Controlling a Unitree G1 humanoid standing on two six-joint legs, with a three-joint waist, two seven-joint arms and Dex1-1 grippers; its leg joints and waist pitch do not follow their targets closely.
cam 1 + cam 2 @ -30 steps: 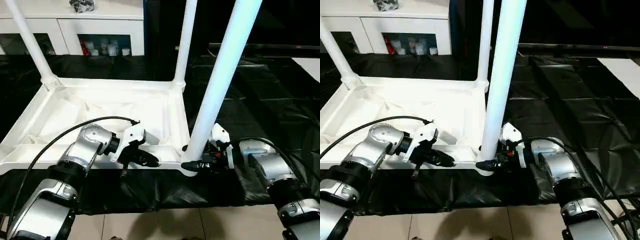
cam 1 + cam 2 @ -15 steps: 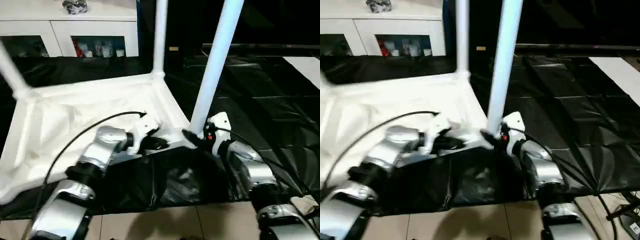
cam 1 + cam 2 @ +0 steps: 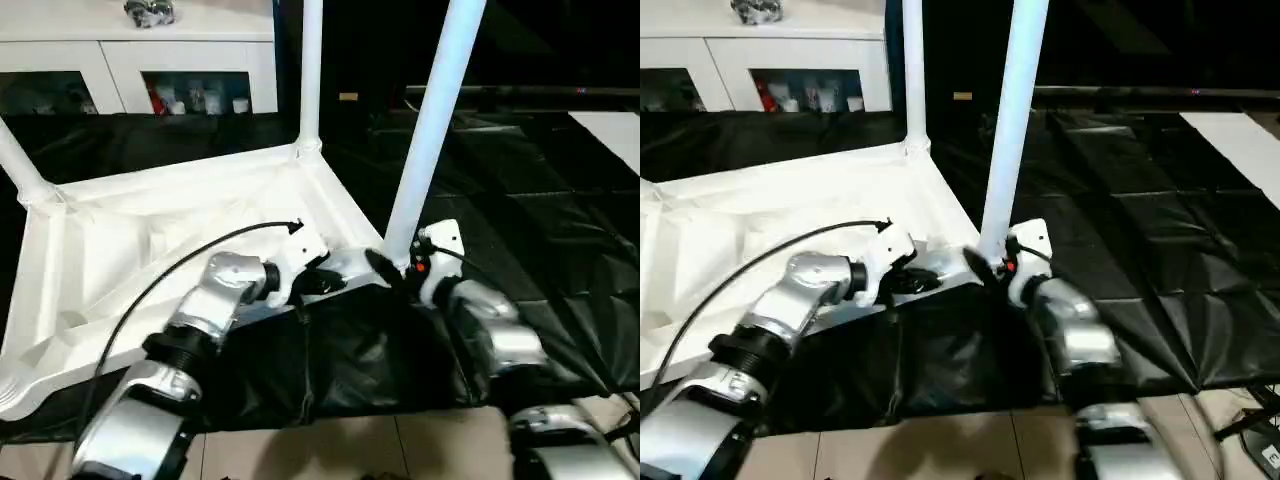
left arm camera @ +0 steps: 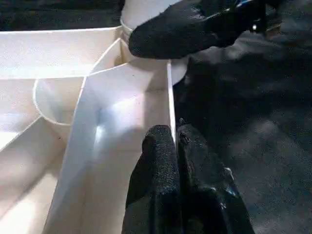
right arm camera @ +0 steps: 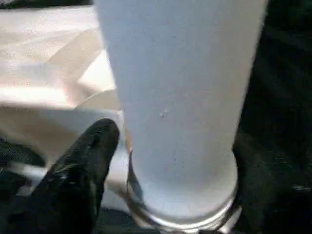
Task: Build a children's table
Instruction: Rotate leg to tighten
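The white tabletop (image 3: 180, 230) lies upside down on black sheeting (image 3: 520, 180) spread over a table, its ribbed underside facing up. Three white tube legs stand in its corner sockets: one at the far left corner (image 3: 20, 165), one at the far right corner (image 3: 311, 70), and one at the near right corner (image 3: 435, 120).

The left gripper (image 4: 176, 141) has its two black fingers pressed together on the thin upright wall of the tabletop's near edge, a little left of the near right corner socket (image 4: 146, 66).

The right gripper (image 3: 385, 270) sits at the foot of the near right leg, where the tube enters its socket. One black finger (image 5: 85, 161) lies just beside the tube on one side; the gripper is partly spread and opening.

Behind the tabletop, at the far left, stands a white cabinet (image 3: 140, 55) with glass doors.
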